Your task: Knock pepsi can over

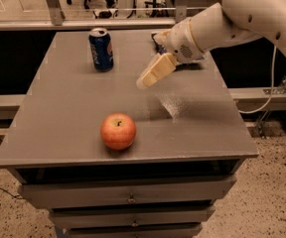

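- One pepsi can (pixel 101 49) is seen: a blue metal cylinder with a silver top and a round red-white logo. It stands upright at the far left of the surface (pixel 73 108).
- One gripper (pixel 144 82) is counted, tan and wedge-shaped, at the end of a smooth white arm (pixel 232 19) that reaches in from the right. It is held above the middle of the surface, to the right of the can and well apart from it, tilted down and to the left. The jaws are fully open, with nothing gripped.
- One apple (pixel 118 131), round, glossy and red-orange, rests near the front edge.
- One dark bag (pixel 159 39) is partly hidden behind the arm at the far side.
- The surface is flat, grey and matte, and stacked drawer fronts (pixel 128 192) are seen below it.
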Action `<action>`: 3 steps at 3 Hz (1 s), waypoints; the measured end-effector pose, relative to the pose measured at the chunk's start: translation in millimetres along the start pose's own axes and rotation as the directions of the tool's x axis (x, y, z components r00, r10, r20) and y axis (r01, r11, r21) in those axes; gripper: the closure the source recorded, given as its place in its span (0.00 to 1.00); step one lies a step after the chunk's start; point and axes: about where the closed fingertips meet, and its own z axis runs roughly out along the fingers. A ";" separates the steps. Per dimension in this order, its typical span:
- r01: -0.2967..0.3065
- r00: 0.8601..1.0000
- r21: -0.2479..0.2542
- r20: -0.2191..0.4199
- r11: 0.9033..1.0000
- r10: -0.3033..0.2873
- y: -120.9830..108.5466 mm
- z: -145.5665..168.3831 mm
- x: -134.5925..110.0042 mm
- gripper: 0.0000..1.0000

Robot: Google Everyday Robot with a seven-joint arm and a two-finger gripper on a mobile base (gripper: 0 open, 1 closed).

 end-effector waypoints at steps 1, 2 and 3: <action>-0.065 0.985 -0.024 0.159 0.998 0.068 -25.9 44.1 -18.3 0.00; -0.095 0.959 -0.047 0.263 0.994 0.104 -44.1 71.6 -31.6 0.00; -0.073 0.934 -0.100 0.343 0.992 0.103 -51.6 100.1 -55.7 0.00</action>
